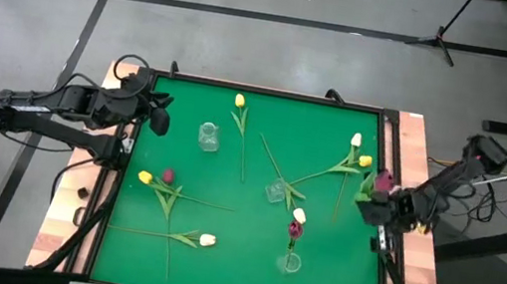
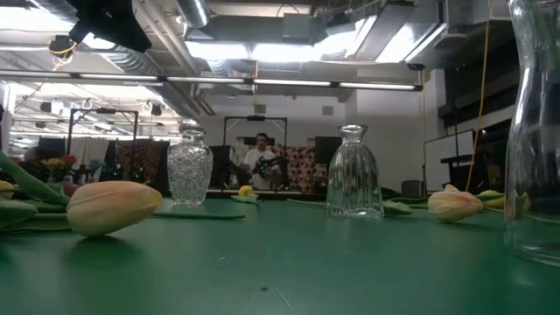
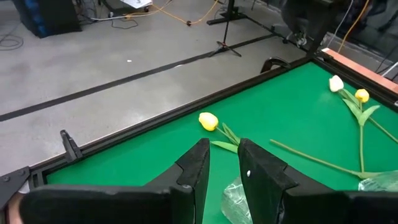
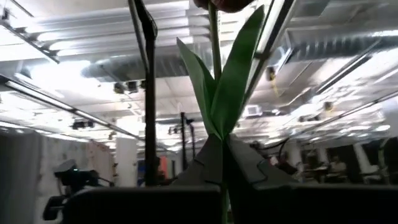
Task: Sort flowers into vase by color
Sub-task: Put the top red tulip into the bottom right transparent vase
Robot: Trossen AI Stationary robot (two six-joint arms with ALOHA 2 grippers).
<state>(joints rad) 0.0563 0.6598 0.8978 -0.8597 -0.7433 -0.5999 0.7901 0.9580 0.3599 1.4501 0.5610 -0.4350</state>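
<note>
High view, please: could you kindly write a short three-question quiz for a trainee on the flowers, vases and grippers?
1. True or false: the right gripper holds a dark magenta tulip by its stem.
2. How many clear glass vases stand on the green table? A two, B three, C four.
3. Which vase already holds a flower?
Key: 1 true. 2 B. 3 the vase farthest from the left gripper, holding a dark red tulip.

Three vases (image 1: 209, 136) stood on the table (image 1: 237, 250): far left, centre, near right; flowers (image 1: 167, 182) lay scattered between them.
</note>
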